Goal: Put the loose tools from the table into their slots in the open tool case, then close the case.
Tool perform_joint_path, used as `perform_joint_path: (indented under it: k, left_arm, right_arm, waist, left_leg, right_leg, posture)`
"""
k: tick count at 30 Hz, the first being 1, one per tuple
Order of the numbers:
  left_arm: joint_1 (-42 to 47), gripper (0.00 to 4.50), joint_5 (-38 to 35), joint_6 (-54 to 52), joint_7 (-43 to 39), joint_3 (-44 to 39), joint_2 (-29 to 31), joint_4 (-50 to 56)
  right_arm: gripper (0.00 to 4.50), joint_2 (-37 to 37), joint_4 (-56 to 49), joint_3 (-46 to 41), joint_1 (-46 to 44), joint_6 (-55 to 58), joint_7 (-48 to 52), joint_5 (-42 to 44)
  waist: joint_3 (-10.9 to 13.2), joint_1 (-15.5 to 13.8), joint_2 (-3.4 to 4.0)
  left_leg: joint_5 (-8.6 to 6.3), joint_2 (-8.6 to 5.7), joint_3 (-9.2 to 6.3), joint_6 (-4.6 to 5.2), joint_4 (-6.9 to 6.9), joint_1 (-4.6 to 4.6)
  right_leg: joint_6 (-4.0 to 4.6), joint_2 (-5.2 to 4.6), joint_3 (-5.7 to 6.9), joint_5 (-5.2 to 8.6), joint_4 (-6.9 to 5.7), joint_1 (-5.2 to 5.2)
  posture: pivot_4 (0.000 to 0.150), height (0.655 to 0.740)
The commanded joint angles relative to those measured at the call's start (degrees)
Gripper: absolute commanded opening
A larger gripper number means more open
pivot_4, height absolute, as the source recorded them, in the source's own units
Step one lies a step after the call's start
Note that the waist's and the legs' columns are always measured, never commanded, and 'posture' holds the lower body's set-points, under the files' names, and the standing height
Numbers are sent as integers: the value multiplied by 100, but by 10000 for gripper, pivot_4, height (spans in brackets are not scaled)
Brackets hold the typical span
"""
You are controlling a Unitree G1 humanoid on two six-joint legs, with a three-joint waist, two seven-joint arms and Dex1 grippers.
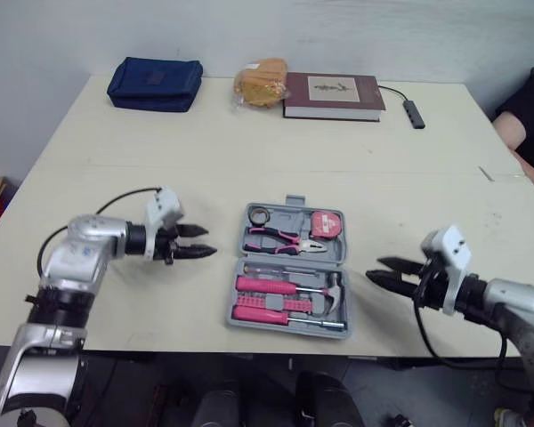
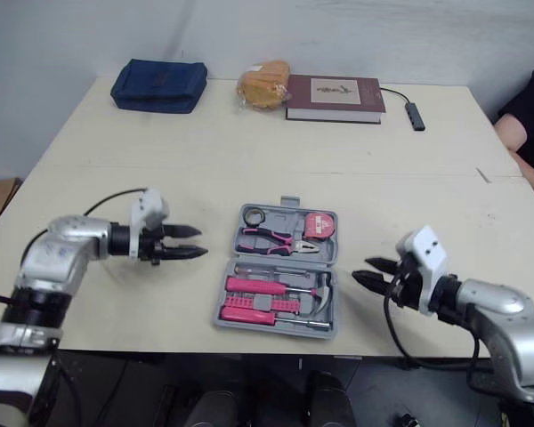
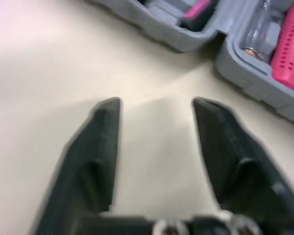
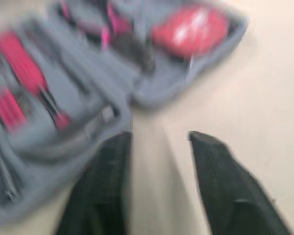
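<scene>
Both spread, your left gripper (image 1: 209,240) and right gripper (image 1: 375,269) flank the open case (image 1: 289,213); its tools (image 1: 263,286) lie lengthwise between them.

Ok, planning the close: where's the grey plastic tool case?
Head views: the grey plastic tool case lies open centre-front on the table, between left gripper and right gripper.

Navy zip pouch (image 1: 155,84) at far left corner of table (image 1: 249,142). Bagged bread (image 1: 261,82) mid far edge, against left end of maroon book (image 1: 332,96). Black adapter on cable (image 1: 414,113) just right of book. Person's arm (image 1: 527,124) beyond right edge.
</scene>
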State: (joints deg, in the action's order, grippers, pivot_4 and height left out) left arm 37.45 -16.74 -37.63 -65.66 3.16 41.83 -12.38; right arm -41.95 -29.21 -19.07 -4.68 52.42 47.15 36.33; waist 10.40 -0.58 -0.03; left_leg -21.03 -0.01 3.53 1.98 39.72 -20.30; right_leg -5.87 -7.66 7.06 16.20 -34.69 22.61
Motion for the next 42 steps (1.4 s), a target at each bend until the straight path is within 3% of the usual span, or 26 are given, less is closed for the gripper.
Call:
perform_joint_path:
  k: [1,2,5,10,17,22,30,42]
  left_arm:
    - [479,44802,-221,-1625,159,164,254,605]
    - [621,45000,-299,-1972,331,119,152,672]
    - [1057,45000,-294,-3020,980,152,-180,770]
    - [1385,45000,-262,-3867,1743,170,-562,864]
    - [1245,45000,-154,-3832,2452,350,-964,992]
    - [1260,45000,-203,-3927,2771,316,-1179,966]
    - [1197,45000,16,-3430,3244,351,-1373,611]
    - [1093,45000,-36,-3489,3205,608,-1434,649]
  right_arm:
    - [39097,-352,-510,-199,-672,2387,-798,847]
    - [44395,-415,-537,-138,-932,2919,-977,916]
    - [44395,59,-315,-240,-1764,3892,-1469,1217]
    - [44395,239,255,79,-2353,4008,-2556,1564]
    - [44395,395,1007,608,-2874,4008,-3927,1627]
    - [44395,665,1357,536,-3097,4008,-4502,1665]
    - [44395,962,1609,544,-3168,4008,-4970,1702]
    - [44395,1365,1986,577,-3113,4008,-5629,1723]
  waist:
    - [4,3,5]
    - [8,-1,13]
    - [8,-27,12]
    - [10,-58,12]
    - [11,-75,10]
    - [12,-60,10]
    - [12,-57,10]
    - [11,-36,11]
  left_leg:
    - [-1,1,-3,-1,-2,0]
    - [-1,1,-4,-2,-2,-5]
    - [-1,-1,-8,-1,-4,-19]
    - [2,-16,-5,2,-6,-25]
    - [9,-22,0,5,-3,-30]
    - [11,-21,2,2,-4,-30]
    - [12,-21,4,0,-4,-30]
    - [14,-21,6,-2,-4,-25]
  right_leg:
    - [1,-1,0,0,2,0]
    - [1,-1,-2,1,-1,6]
    - [3,-1,-2,1,3,17]
    - [2,16,1,2,-1,22]
    - [-3,17,2,-1,-2,27]
    - [-3,21,3,-1,-4,27]
    - [-4,23,3,-1,-5,27]
    - [-4,24,0,-1,-9,27]
  posture:
    - [1500,7400]
    - [1500,7400]
    - [1500,7400]
    - [1500,7400]
    - [1500,7400]
    - [1500,7400]
    - [1500,7400]
    - [1500,7400]
